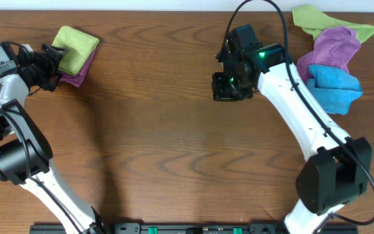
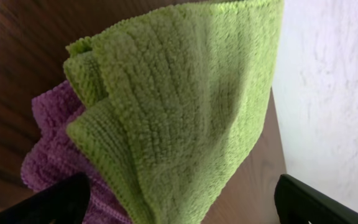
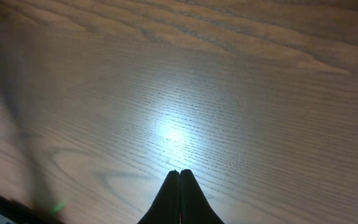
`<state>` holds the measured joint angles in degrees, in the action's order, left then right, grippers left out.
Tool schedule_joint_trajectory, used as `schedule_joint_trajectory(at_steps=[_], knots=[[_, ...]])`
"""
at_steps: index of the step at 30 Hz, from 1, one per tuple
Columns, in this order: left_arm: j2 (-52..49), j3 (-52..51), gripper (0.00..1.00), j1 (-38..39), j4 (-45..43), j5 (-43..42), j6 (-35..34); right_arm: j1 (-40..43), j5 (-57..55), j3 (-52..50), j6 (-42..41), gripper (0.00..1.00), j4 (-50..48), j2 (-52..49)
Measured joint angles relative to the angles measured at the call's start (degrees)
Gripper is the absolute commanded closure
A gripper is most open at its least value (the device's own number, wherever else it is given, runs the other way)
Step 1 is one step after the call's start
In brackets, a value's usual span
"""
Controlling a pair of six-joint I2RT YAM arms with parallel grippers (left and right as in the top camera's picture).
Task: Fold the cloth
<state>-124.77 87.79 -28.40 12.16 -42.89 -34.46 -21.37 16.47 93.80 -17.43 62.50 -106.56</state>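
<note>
The cloth (image 1: 76, 47) is lime-green and lies folded into a small pad on top of a folded purple cloth (image 1: 78, 75) at the far left of the table. My left gripper (image 1: 54, 60) is open right at its near edge and holds nothing. In the left wrist view the cloth (image 2: 179, 93) fills the frame between the wide-spread fingers (image 2: 182, 202), with the purple cloth (image 2: 51, 155) under it. No white tag shows. My right gripper (image 1: 229, 90) is shut and empty above bare wood (image 3: 179, 173).
A loose pile at the far right holds a duller green cloth (image 1: 317, 19), a purple cloth (image 1: 333, 45) and a blue cloth (image 1: 335, 84). The wooden table's (image 1: 174, 143) far edge meets a white wall (image 2: 334, 87) just behind the folded stack.
</note>
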Motion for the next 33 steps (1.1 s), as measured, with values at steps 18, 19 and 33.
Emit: schedule_joint_trajectory(at_steps=[18, 19, 33], knots=[[10.86, 0.04, 0.94, -2.78, 0.66, 5.86, 7.82, 0.00, 0.02, 0.00, -0.02, 0.98, -0.55, 0.00], [10.99, 0.07, 0.94, -2.67, 0.00, 7.54, 8.26, 0.00, 0.02, 0.00, -0.04, 0.98, -0.57, 0.00], [4.44, 0.04, 0.94, 2.16, -10.73, 29.24, 9.03, -0.33, 0.00, 0.00, -0.11, 0.98, -0.09, 0.00]])
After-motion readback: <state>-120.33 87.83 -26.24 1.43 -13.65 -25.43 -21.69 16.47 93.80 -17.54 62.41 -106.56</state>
